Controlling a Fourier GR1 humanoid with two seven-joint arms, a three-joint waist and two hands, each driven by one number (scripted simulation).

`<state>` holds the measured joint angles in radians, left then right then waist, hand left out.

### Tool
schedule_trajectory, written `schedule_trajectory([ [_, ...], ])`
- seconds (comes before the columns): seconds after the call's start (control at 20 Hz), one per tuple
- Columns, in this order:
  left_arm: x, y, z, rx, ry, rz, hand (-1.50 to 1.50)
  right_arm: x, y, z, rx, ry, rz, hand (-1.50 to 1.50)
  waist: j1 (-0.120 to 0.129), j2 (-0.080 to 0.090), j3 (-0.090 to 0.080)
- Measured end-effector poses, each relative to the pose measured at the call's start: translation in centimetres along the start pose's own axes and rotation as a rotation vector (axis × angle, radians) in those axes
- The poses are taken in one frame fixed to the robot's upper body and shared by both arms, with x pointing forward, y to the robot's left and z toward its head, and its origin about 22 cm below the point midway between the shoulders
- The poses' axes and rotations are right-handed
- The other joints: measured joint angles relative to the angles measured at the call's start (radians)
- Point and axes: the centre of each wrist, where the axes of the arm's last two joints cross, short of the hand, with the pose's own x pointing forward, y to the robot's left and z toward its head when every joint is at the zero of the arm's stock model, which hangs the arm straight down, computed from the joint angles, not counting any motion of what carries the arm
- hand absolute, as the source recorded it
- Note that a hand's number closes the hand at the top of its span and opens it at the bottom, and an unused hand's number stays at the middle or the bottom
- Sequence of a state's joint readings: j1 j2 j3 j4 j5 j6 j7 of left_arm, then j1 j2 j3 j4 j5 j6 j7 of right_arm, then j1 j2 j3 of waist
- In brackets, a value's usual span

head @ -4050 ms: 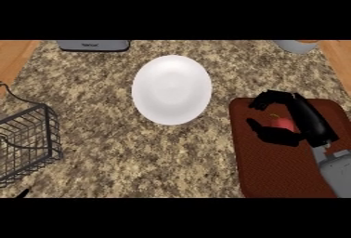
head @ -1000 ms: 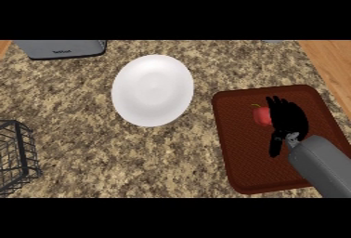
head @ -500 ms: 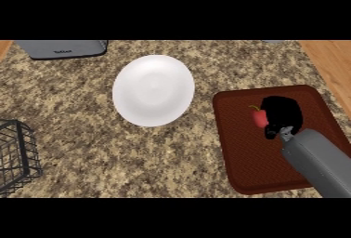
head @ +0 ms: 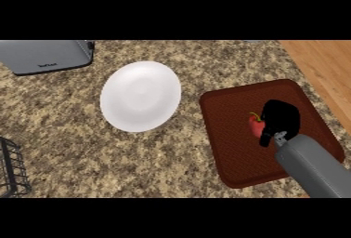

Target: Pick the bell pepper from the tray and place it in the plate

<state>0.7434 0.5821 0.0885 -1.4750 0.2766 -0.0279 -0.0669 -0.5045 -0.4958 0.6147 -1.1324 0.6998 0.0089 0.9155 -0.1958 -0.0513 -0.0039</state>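
A: Nearest element?
B: Right hand (head: 281, 120), fingers curled over the red bell pepper (head: 256, 125), which lies on the brown tray (head: 233, 158)

A: Beyond it?
B: White plate (head: 140, 96) on the granite counter (head: 103, 158), apart from the tray on its right; a wire basket (head: 12, 167) at the left edge; a grey toaster (head: 44, 56) farthest

The bell pepper (head: 256, 125) lies in the tray (head: 233, 153), right of the plate (head: 140, 96).

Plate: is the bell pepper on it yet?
No, the white plate holds nothing, and the red bell pepper sits on the brown tray under the right hand.
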Motion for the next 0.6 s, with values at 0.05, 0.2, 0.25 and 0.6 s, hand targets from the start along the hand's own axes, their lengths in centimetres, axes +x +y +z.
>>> schedule_trajectory([
  [0.05, -0.4, 0.1, 0.4, 0.007, 0.010, 0.005, 0.00, 0.0, 0.5, 0.2, 0.008, 0.027, -0.017, 1.50, -0.014, -0.006, 0.000],
  [0.2, -1.1, 0.4, 1.4, 0.023, 0.027, 0.022, 0.00, 0.4, 1.2, 1.0, 0.003, 0.063, -0.061, 1.50, -0.043, -0.019, 0.000],
  [0.25, -1.3, 0.4, 1.6, 0.028, 0.029, 0.028, 0.00, 0.7, 1.2, 1.3, -0.005, 0.063, -0.076, 1.50, -0.050, -0.023, -0.001],
  [0.6, -1.4, 0.6, 2.2, 0.041, 0.003, 0.031, 0.00, 4.6, -1.2, 4.5, -0.105, -0.066, -0.227, 1.50, -0.065, -0.038, -0.005],
])
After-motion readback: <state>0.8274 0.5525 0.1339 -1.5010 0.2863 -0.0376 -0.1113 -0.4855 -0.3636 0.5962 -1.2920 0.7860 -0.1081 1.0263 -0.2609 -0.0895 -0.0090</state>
